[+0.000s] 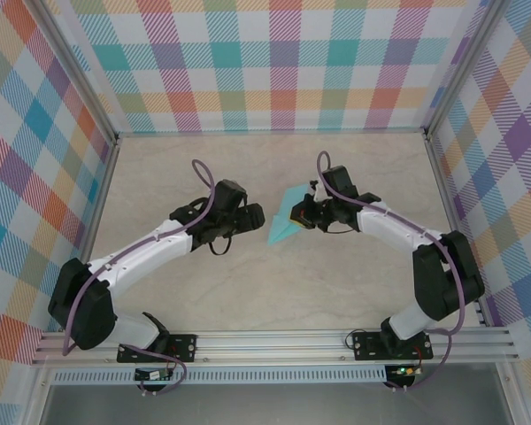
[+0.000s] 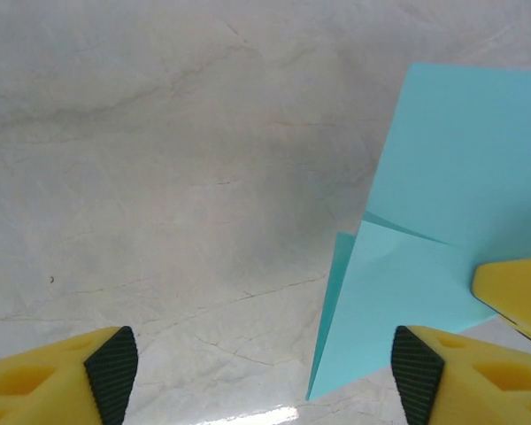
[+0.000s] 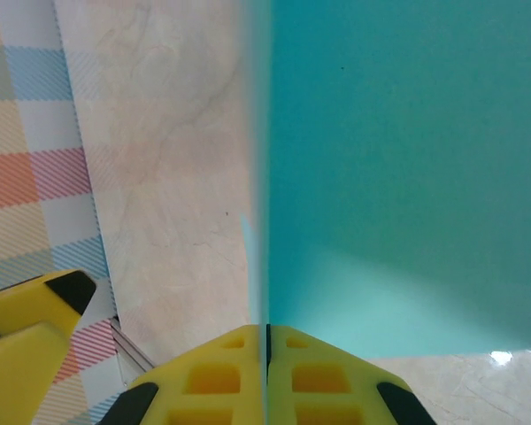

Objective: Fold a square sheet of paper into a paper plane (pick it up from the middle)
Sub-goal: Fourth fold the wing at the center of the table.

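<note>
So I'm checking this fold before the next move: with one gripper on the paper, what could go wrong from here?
1. Only the right gripper pinches the paper, at one edge; the thin sheet could sag or swing, and its folded flap might spring open.
2. The open left gripper sits close beside the paper's lower corner; moving in, a finger could snag or crumple it.
</note>
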